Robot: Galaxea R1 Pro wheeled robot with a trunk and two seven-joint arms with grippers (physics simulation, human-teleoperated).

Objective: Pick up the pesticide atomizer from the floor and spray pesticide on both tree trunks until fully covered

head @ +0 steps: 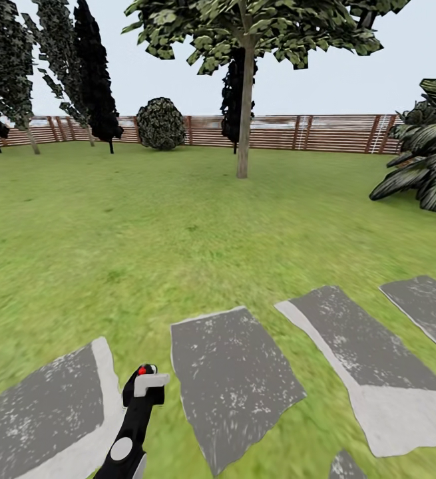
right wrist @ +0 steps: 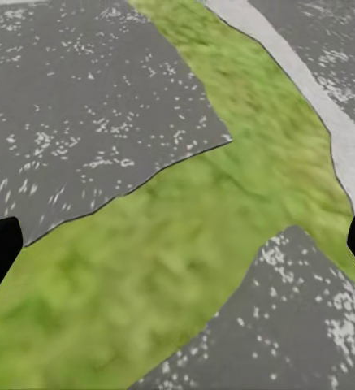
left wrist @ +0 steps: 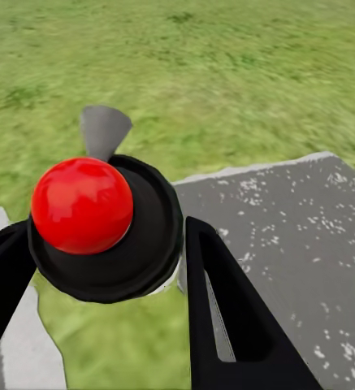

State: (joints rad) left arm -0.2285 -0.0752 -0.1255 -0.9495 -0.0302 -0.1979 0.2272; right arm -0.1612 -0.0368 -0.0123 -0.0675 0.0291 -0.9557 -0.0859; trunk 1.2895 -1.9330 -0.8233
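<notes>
Pesticide atomizer (left wrist: 104,231) clamped in left claw (left wrist: 104,309); right claw (right wrist: 177,252) wide, empty; tree trunk (head: 245,113) ahead.

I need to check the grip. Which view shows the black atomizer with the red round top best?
The left wrist view: the black atomizer with the red round top sits close between the left gripper fingers. The head view shows it small and low.
</notes>
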